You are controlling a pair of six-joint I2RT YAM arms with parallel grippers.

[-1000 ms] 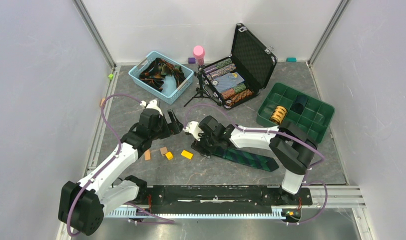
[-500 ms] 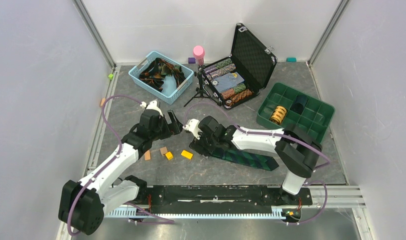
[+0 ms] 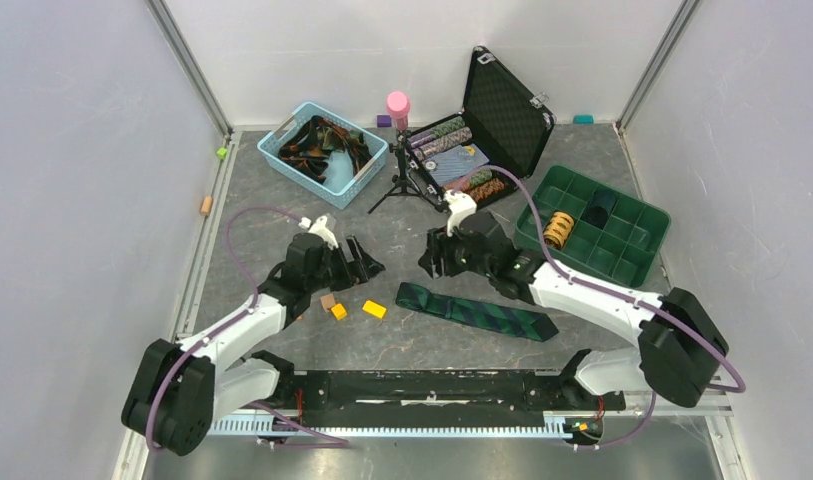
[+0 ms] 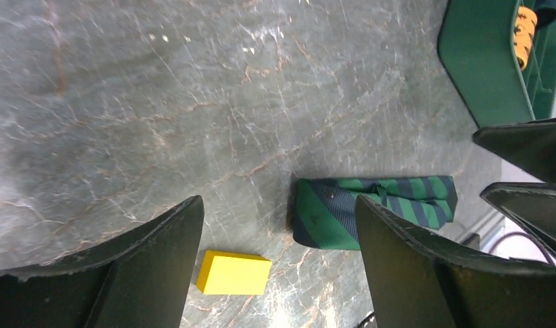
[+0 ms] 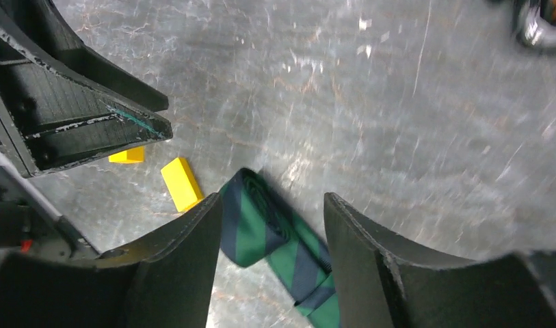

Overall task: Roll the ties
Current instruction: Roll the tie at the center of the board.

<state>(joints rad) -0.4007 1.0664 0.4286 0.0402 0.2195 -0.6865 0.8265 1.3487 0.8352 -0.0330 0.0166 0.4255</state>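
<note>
A green-and-navy striped tie [image 3: 477, 312] lies flat on the grey table, its left end folded over once. My right gripper [image 3: 432, 258] hovers open above and behind that end; in the right wrist view the folded end of the tie [image 5: 268, 225] shows between the open fingers, untouched by my right gripper [image 5: 273, 205]. My left gripper [image 3: 367, 262] stands open to the left of the tie, holding nothing. In the left wrist view the tie [image 4: 377, 212] lies beyond my left gripper [image 4: 278, 219]. More ties [image 3: 322, 145] lie tangled in the blue basket [image 3: 282, 165].
Small yellow and orange blocks [image 3: 374, 309] lie left of the tie; one yellow block [image 4: 234, 272] sits below the left fingers. A green tray [image 3: 632, 255] holding an orange roll [image 3: 556, 230] stands right. An open black case [image 3: 502, 110], a small tripod [image 3: 407, 185] and a pink bottle [image 3: 397, 105] stand behind.
My right gripper has moved away from the tie's left end and pulled back up and to the right. My left gripper has shifted slightly right and lower. The tie now lies flat.
</note>
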